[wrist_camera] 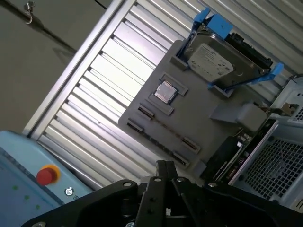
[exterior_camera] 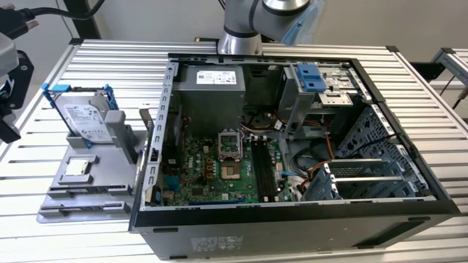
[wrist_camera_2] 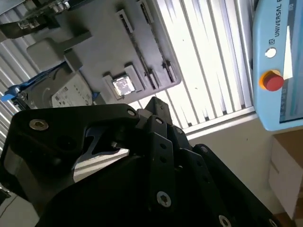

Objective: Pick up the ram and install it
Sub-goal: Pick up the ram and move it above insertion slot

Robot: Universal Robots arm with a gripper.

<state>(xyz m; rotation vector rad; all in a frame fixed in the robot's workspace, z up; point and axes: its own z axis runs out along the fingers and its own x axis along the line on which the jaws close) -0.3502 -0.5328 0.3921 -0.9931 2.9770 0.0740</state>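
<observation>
My pincer (wrist_camera: 164, 166) hangs clear of the gray holder (wrist_camera: 199, 118) that lies on the slatted table (wrist_camera: 118, 61), and it is closed. On that holder the silver hard drive (wrist_camera: 210, 59) leans in its blue brackets and a small square chip (wrist_camera: 165, 91) sits in its pocket. The open computer case (exterior_camera: 292, 219) stands just beside the holder, on the exterior view's right, with long black slots (exterior_camera: 263, 164) on its green board; where the ram is I cannot tell.
</observation>
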